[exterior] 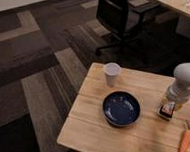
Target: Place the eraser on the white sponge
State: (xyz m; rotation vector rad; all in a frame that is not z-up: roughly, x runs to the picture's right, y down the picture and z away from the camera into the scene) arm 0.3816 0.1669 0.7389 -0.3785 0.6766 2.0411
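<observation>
Room: striped grey-brown carpet, one black office chair (117, 12).
Tabletop (92, 121): pale wood planks.
Count: one paper cup (111, 73), one blue bowl (121, 108), one carrot (184, 140).
Pincer (168, 105): lowered at right edge, grip cannot be told.
Eraser (166, 110): under pincer, on white sponge (164, 114).

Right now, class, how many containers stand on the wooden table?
2: the white paper cup near the far edge, the blue bowl nearer us. The gripper hangs right of the bowl; none seem hidden.
</observation>
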